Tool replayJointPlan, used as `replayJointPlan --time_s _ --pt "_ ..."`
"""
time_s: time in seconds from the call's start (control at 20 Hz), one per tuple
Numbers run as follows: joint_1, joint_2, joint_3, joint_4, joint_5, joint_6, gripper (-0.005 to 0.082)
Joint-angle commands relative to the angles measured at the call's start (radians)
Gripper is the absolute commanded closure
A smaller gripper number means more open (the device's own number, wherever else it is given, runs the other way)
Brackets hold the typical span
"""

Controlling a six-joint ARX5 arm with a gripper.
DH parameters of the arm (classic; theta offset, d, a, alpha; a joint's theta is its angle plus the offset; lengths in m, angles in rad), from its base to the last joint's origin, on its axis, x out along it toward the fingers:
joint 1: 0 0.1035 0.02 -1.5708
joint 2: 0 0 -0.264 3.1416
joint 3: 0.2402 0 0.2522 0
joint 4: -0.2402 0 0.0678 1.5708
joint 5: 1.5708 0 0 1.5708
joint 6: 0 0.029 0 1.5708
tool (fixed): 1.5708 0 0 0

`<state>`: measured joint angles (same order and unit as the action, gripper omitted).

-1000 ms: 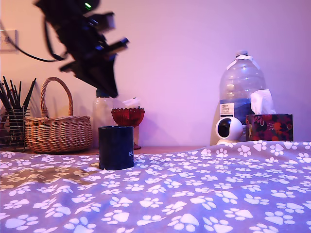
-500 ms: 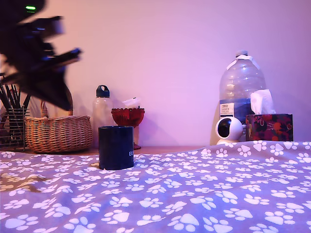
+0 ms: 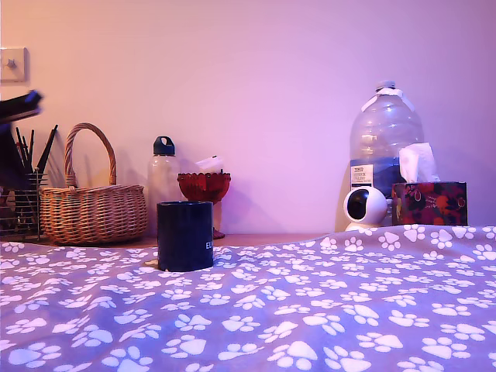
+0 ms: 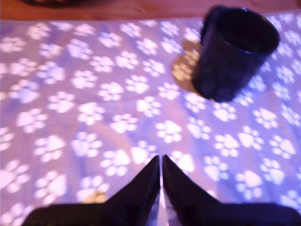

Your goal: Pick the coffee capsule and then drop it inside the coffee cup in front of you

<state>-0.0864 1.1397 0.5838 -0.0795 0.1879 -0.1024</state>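
Jaws are hanging closed and empty above the paw-print cloth. One coffee cup is standing near the cloth's far edge; the coffee capsule is not showing anywhere.

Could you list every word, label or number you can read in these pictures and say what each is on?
"EL": white letters cut off at the side of the coffee cup.
"TESCO": on the label of the big water bottle; the lines under it are too small to read.
Tissue box: floral pattern only, no readable text.
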Motion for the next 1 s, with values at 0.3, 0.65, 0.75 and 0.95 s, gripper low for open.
replayJointPlan --time_s 0.3,0.65,0.75,0.95 --pt "0.041 -0.232 -0.243 0.177 0.004 -0.051 0.0786" --pt "0.041 -0.488 -0.402 0.203 0.006 -0.057 0.0786" --pt "0.041 -0.567 -0.418 0.177 0.013 -0.067 0.0786" --pt "0.04 -0.739 -0.419 0.106 0.026 -0.067 0.0786"
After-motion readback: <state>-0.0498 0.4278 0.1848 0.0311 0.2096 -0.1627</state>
